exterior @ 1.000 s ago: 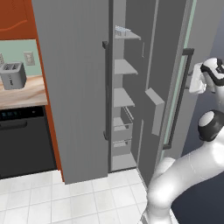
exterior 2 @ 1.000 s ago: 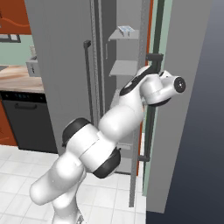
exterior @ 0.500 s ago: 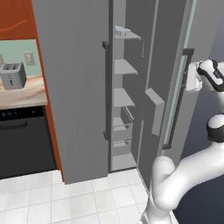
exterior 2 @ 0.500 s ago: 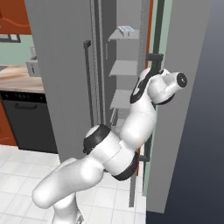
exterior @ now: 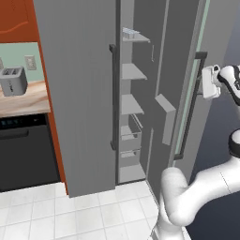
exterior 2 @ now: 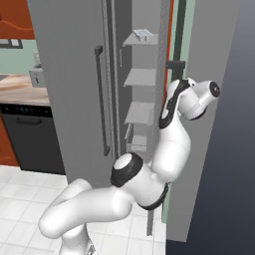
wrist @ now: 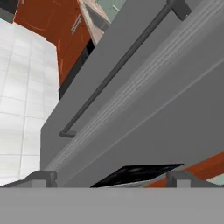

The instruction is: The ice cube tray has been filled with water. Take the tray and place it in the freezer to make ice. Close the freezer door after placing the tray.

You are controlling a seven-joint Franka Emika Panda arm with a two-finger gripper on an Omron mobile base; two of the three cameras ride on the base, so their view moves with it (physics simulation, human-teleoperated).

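Observation:
The ice cube tray (exterior: 131, 33) (exterior 2: 143, 34) lies on the top shelf of the freezer (exterior: 131, 105) (exterior 2: 140, 79), whose pale shelves are exposed. The freezer door (exterior: 164, 93) (exterior 2: 214, 149) stands swung wide open to the right, its vertical bar handle (exterior: 190, 108) (exterior 2: 174, 65) facing outward. My gripper (exterior: 204, 83) (exterior 2: 165, 117) (wrist: 110, 178) hovers beside the upper end of that handle. It is open, and the two fingertips (wrist: 41, 177) are far apart with nothing between them.
The plain grey fridge door (exterior: 75, 93) (exterior 2: 69, 84) (wrist: 131, 100) with its own bar handle (exterior: 112, 96) (wrist: 118, 65) is closed left of the freezer. Further left are orange cabinets (exterior: 16, 18), a counter with a toaster (exterior: 13, 80), a black dishwasher (exterior: 23, 154) and white floor tiles (exterior: 70, 211).
My hand has drifted slightly right, away from the freezer door's handle, and the elbow has swung round. Door and tray have not moved. The jaws stay open.

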